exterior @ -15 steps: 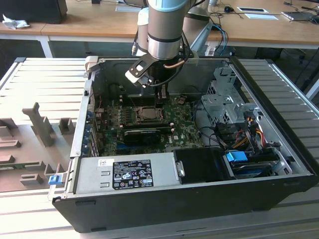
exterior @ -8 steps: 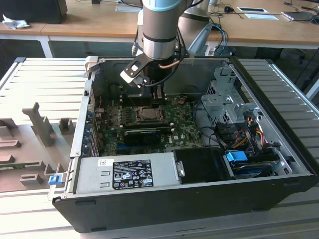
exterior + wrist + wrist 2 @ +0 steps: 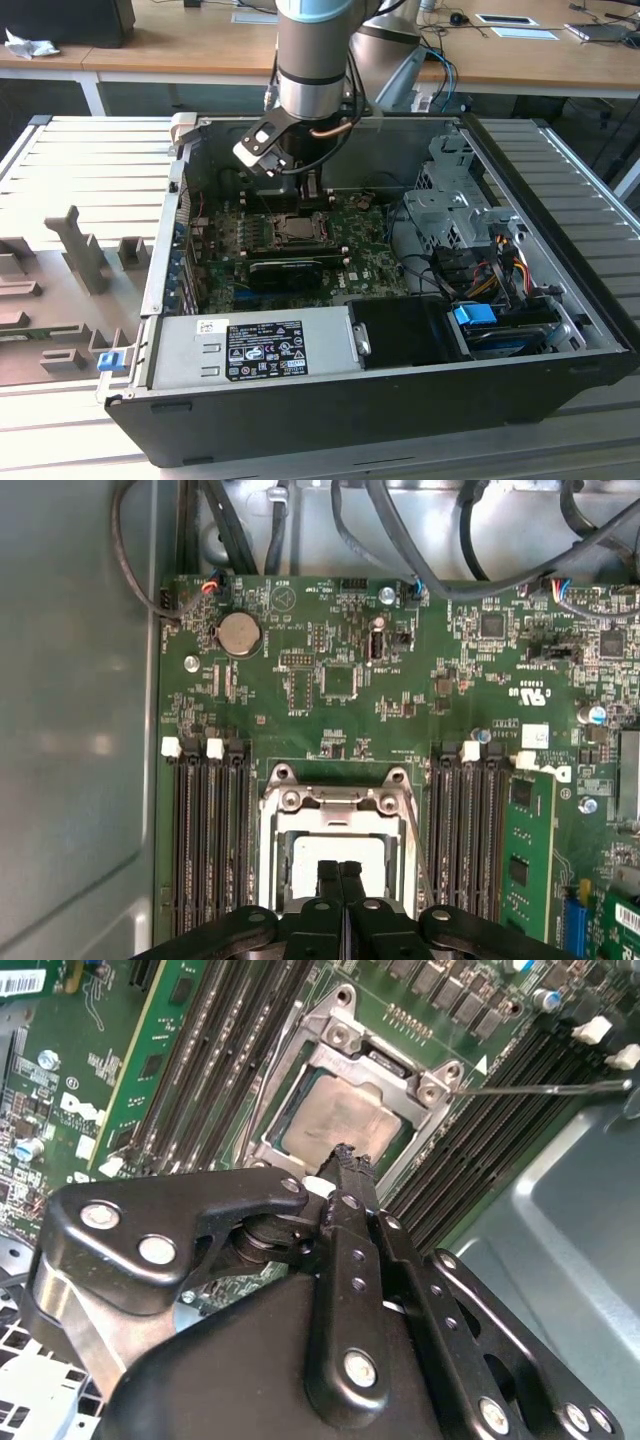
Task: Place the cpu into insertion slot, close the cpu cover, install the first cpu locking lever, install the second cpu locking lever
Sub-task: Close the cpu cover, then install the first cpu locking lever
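Observation:
The cpu [image 3: 343, 1120] lies in the insertion slot [image 3: 296, 229], its pale metal face up. The silver cpu cover [image 3: 292, 1085] lies flat around it as a frame, also seen in the first wrist view as cpu cover [image 3: 335, 799]. My gripper [image 3: 346, 1157] is shut with nothing between its fingers, and its tip hangs just above the cpu's edge. In the first wrist view the gripper [image 3: 339, 870] covers part of the cpu [image 3: 305, 855]. A thin wire locking lever [image 3: 540, 1087] sticks out sideways from the socket corner.
Black memory slots [image 3: 210, 840] flank the socket on both sides. A long black card [image 3: 285, 270] lies in front of it in the exterior view. The grey power supply [image 3: 250, 345], the drive cage [image 3: 450, 205] and loose cables [image 3: 400, 540] crowd the case.

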Robot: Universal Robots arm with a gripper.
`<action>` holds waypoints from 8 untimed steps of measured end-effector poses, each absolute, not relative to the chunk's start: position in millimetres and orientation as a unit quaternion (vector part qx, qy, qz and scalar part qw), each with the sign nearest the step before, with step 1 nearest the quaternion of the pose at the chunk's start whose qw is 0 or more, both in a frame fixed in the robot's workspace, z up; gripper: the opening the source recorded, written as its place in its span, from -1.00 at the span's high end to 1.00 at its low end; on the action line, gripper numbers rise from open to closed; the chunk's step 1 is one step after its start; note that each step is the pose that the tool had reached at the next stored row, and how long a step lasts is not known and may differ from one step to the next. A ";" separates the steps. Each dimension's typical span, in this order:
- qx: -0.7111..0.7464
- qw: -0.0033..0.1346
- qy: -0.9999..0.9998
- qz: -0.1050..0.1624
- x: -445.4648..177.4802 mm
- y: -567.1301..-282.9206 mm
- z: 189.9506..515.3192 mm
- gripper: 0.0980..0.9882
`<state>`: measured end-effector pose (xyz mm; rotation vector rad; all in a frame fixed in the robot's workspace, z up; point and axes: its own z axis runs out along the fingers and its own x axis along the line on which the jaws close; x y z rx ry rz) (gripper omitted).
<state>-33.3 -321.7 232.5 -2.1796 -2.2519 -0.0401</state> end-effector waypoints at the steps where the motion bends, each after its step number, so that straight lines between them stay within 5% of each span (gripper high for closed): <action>1: -0.695 0.004 -0.718 -0.013 -34.3 -321.7 232.6 0.98; 8: -0.695 0.004 -0.718 -0.013 -38.5 -321.8 233.3 0.98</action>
